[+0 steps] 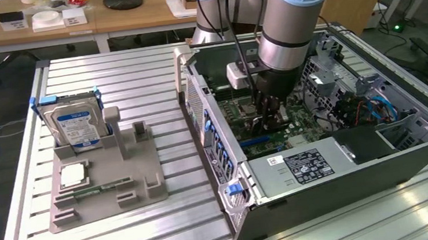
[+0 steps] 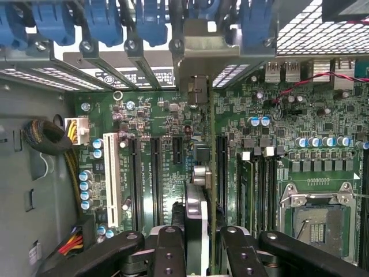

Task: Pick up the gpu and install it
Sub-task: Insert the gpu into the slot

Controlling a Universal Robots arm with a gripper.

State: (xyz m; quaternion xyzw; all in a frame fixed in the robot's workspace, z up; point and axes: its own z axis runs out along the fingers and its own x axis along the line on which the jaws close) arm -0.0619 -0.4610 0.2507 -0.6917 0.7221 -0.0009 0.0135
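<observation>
Slatted aluminium workbench [image 1: 116,70], wooden desks behind, an open computer case [image 1: 342,161] lying on its side. On the exterior view's left, a grey parts holder [image 1: 103,182] carrying a silver hard drive [image 1: 77,125] with a blue-white label, a CPU [image 1: 74,175] and a small green memory stick [image 1: 96,190]. Gripper [image 1: 269,118] lowered deep inside the case, just above the motherboard [image 2: 150,115]. Jaws clenched on the gpu [image 2: 196,219], held edge-on and upright, its metal bracket end reaching toward the rear slot covers [image 2: 132,52], lower edge close over the dark expansion slots [image 2: 154,173]; seated or not, cannot tell. Judged light, rigid and thin, yet fragile: best gripped across the flat faces near mid-length, clear of the edge contacts
</observation>
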